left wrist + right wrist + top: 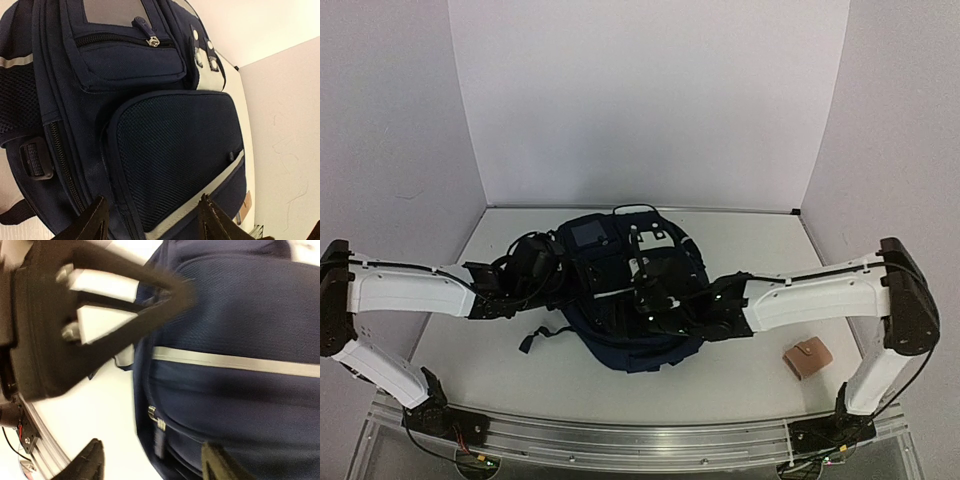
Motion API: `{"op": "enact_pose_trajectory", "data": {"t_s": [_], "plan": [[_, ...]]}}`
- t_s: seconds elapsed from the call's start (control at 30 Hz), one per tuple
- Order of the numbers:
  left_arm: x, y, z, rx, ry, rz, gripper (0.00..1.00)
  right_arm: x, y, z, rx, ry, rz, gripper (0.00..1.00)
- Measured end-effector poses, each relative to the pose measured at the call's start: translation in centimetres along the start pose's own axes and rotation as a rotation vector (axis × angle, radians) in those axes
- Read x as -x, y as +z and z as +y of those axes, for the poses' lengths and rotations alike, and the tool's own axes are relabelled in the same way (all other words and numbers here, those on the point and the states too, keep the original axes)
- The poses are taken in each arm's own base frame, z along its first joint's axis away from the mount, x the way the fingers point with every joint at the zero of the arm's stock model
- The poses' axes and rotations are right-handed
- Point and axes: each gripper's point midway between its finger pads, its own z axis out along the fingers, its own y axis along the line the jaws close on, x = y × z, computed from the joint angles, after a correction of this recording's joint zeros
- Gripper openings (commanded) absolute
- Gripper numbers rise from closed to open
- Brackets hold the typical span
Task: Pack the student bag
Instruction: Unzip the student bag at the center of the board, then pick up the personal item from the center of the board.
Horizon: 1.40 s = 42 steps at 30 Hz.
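The left tool [152,224] has its fingers apart with nothing between them, close to the mesh pocket [170,150] of the bag [125,65]. The right tool [152,465] is also spread and empty, close to the bag's side by a grey stripe [235,361] and a zip pull [156,421]. The bag lies mid-worktop [520,370], with both arms reaching over it. A tan pouch [807,358] sits well apart, near the right arm's base.

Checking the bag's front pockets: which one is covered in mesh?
The lower pocket, nearest the left pincer, has a mesh face; the upper pocket is plain fabric with a silver zip pull.
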Motion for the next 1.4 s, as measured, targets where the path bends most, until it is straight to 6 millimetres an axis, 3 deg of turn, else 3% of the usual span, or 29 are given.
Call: {"op": "enact_pose_trajectory", "data": {"t_s": [0.17,0.33,0.5,0.67,0.87,0.97,1.1,1.23,1.33,1.4], "plan": [[1.3,-1.8,-2.0,-0.011,0.232,-0.003,0.84,3.7,-4.9,-4.8,-0.087,0.057,-0.122,0.88],[0.7,-1.8,-5.3,-0.07,0.508,0.068,0.88,5.9,-7.2,-13.5,-0.233,0.179,-0.188,0.98],[-3.4,0.0,-8.9,-0.127,0.815,0.172,0.92,5.1,-9.6,-21.7,-0.38,0.3,-0.2,0.98],[-7.8,1.9,-8.5,-0.117,1.041,0.286,0.95,3.7,-11.5,-28.2,-0.496,0.453,-0.214,0.98],[-9.0,3.5,-7.6,-0.052,1.223,0.321,0.94,0.0,-15.2,-35.5,-0.654,0.686,-0.236,0.98],[-8.9,4.3,-7.3,-0.01,1.275,0.316,0.81,-1.9,-17.6,-37.9,-0.719,0.792,-0.263,0.98],[-8.3,4.9,-6.4,0.056,1.33,0.299,0.45,-4.1,-20.5,-39.8,-0.787,0.911,-0.296,0.98],[-7.4,5.1,-6.5,0.088,1.336,0.255,0.15,-5.8,-21.6,-40.2,-0.828,0.985,-0.273,0.98],[-7.3,5.2,-6.9,0.089,1.345,0.217,0.02,-7.2,-21.4,-39.8,-0.833,1.023,-0.219,0.97],[-7.2,5.4,-6.8,0.091,1.339,0.197,0.0,-8.2,-21.2,-39.4,-0.824,1.048,-0.177,0.95]]}}
